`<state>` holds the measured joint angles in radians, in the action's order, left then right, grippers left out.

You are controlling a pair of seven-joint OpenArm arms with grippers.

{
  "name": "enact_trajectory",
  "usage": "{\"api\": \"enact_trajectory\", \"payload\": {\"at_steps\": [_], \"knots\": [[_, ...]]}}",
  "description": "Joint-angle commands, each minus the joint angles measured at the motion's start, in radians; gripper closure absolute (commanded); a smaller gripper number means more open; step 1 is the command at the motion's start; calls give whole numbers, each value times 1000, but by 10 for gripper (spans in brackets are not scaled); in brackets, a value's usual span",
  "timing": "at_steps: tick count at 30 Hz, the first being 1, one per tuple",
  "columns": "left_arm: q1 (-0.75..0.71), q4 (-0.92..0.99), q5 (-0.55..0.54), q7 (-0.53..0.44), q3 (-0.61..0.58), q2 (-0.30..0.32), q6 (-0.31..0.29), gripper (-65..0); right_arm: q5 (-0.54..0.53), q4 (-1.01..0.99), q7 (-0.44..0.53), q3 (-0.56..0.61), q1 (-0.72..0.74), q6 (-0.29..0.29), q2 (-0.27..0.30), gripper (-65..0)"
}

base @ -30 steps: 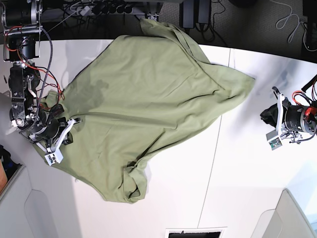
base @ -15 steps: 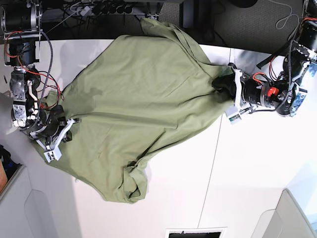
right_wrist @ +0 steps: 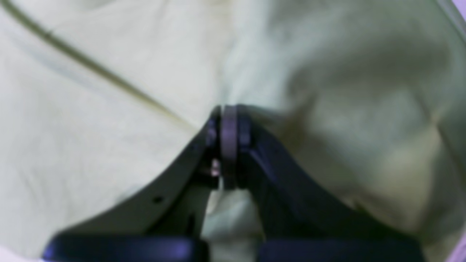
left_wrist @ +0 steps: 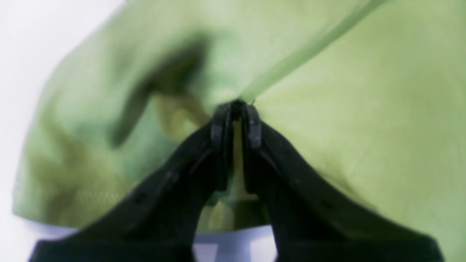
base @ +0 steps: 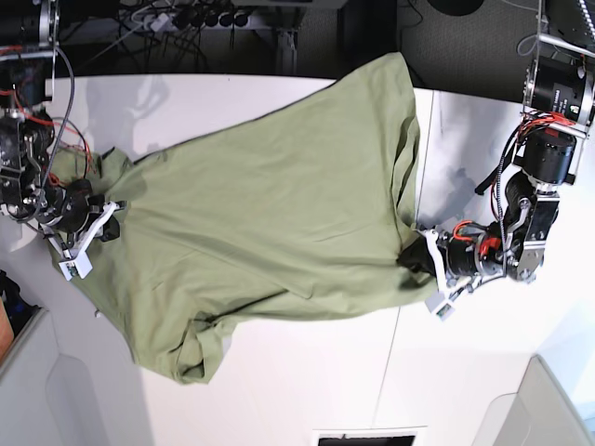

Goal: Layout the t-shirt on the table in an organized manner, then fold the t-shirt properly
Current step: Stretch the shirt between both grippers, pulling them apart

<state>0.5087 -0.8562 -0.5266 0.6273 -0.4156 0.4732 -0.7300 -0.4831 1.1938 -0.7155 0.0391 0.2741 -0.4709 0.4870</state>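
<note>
Tools pinching opposite edges: left tool (base: 420,257) and right tool (base: 104,212) both clamped on t-shirt (base: 270,223), draped across surface (base: 483,372) toward far edge. Soft, light, limp; best gripped at hems or shoulders.

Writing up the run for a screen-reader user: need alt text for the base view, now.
Overhead view: an olive-green t-shirt lies stretched and creased across a white table, pulled between two robot arms. The right tool, at the picture's left, and the left tool, at the picture's right, each pinch the shirt's fabric at opposite sides. Cables and dark equipment line the top edge.
</note>
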Motion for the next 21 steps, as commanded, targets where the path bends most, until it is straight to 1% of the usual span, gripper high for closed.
{"api": "enact_trajectory", "payload": {"at_steps": [1, 4, 6, 7, 8, 9, 11, 15, 17, 19, 21], "knots": [[32, 17, 66, 33, -13, -6, 32, -99, -19, 33, -20, 0, -11, -5, 9, 0], [94, 35, 100, 16, -37, -47, 32, -100, -29, 97, -30, 0, -59, -5, 8, 0], [128, 34, 99, 22, -42, -56, 32, -100, -25, 127, -29, 0, -82, -4, 8, 0], [145, 32, 87, 35, -42, -55, 32, -100, -24, 140, -28, 0, -87, -4, 9, 0], [163, 26, 62, 72, -42, -46, 32, -102, -20, 146, -29, 0, -87, -3, 9, 0], [178, 15, 13, 121, -42, -32, 32, -104, -13, 149, -27, -1, -85, -3, 9, 0], [196, -31, -125, 200, -42, 8, 32, -109, -3, 151, -17, -10, -81, 0, 9, 0], [187, -167, -393, 298, -42, 117, 32, -109, 5, 151, 18, -33, -69, 1, 9, 0], [164, -233, -517, 357, -42, 159, 32, -109, 15, 151, 24, -33, -52, 3, 8, 0], [122, -289, -603, 401, -42, 182, 32, -109, 13, 151, 24, -33, -37, 3, 8, 0], [65, -321, -636, 402, -42, 188, 32, -109, 8, 150, 24, -33, -30, 3, 8, 0]]}}
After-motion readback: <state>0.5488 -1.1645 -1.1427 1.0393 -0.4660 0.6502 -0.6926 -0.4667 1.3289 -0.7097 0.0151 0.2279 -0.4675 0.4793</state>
